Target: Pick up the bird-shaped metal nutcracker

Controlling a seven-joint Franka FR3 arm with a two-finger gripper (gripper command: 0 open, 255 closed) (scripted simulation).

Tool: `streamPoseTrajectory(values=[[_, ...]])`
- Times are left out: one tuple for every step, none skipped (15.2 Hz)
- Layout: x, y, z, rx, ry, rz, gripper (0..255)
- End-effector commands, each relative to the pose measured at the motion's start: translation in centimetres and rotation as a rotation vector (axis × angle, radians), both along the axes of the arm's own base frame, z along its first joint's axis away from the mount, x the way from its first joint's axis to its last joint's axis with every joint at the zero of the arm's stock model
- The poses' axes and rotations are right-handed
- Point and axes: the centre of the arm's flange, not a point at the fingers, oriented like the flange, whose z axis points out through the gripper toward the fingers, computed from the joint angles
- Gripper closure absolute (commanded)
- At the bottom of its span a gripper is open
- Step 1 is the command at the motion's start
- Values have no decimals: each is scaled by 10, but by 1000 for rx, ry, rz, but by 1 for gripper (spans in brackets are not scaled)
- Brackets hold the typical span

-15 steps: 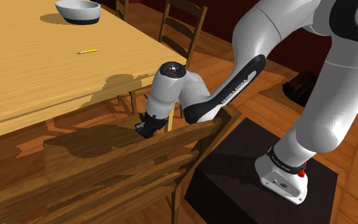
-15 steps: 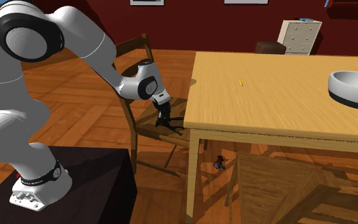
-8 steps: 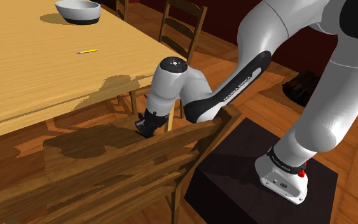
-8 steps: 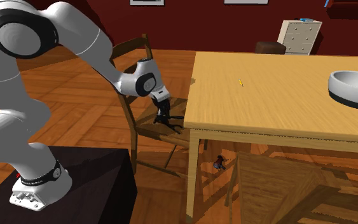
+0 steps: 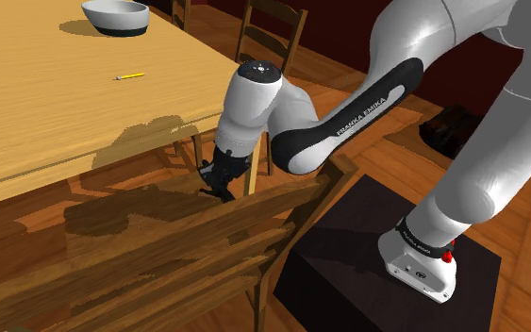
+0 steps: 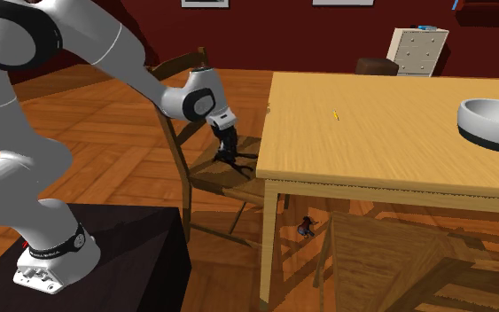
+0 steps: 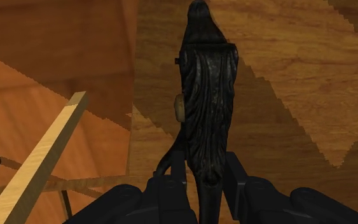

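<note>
The white arm is arching out from its stand (image 6: 119,253) and bending down by the bench's (image 6: 376,142) corner, with the wrist pointing steeply down over the seat of a wooden chair (image 6: 207,180). The pincer (image 7: 204,172) is clenching the dark bird-shaped nutcracker (image 7: 204,108), one finger pressing each side of its narrow end. The body is stretching away from the fingertips above the seat. In the shoulder view the chair's top rail is crossing in front of the pincer's tip. On the bench a pencil (image 5: 129,75) is lying well apart from a bowl (image 6: 495,122) near the far end.
</note>
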Motion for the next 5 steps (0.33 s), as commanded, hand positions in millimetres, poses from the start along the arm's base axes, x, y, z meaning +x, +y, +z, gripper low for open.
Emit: streamPoseTrajectory(values=[[0, 0, 10, 0, 1, 0, 255], [0, 0, 15, 0, 1, 0, 255], [0, 0, 21, 0, 1, 0, 255], [0, 0, 21, 0, 1, 0, 255], [0, 0, 21, 0, 1, 0, 255]])
